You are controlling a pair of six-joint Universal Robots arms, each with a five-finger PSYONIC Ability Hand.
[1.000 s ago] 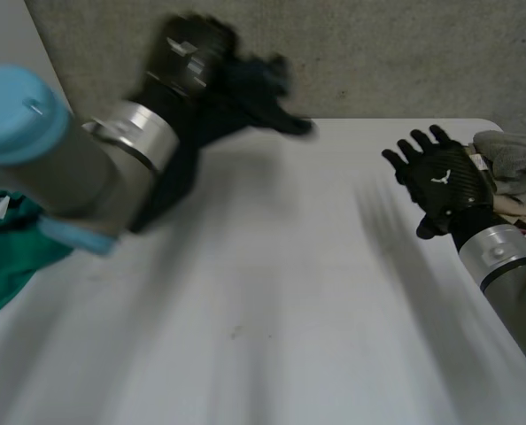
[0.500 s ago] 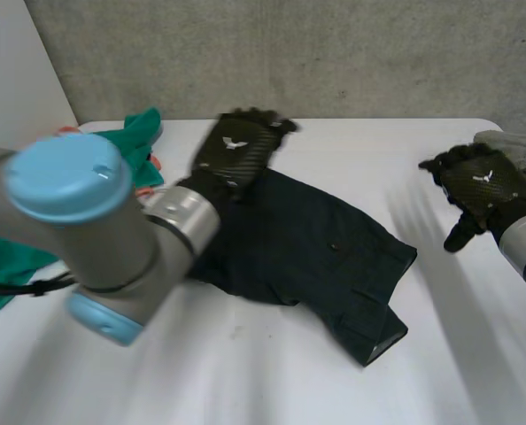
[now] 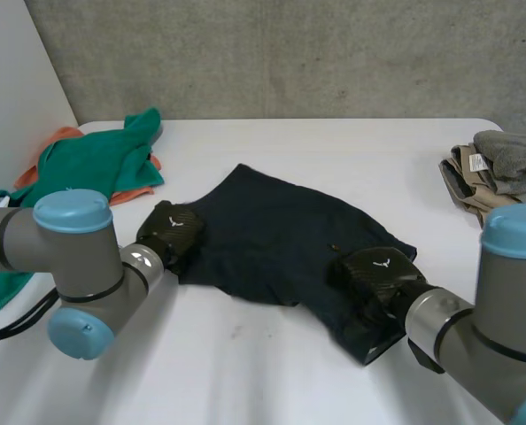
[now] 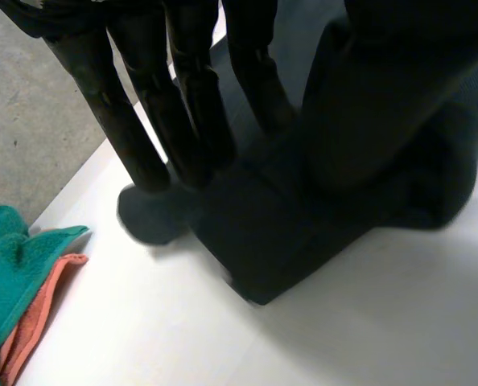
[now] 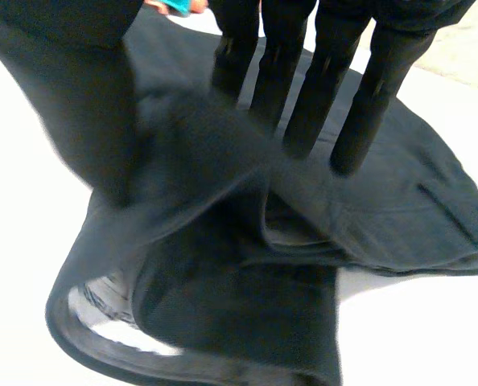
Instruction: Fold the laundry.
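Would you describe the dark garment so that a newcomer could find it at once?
On the white table, look to the middle, between the green cloth heap at one side and the folded grey and beige stack at the other. The dark navy garment lies spread there, with the left hand and right hand on its ends; it alone is dark.

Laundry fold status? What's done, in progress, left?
Done: beige and grey items look folded, stacked at the right edge of the table. In hand: dark garment lies spread, unfolded; left hand on its left corner, right hand on the near right end, fingers straight. Left: this fold, then the green and orange cloths heaped at left.
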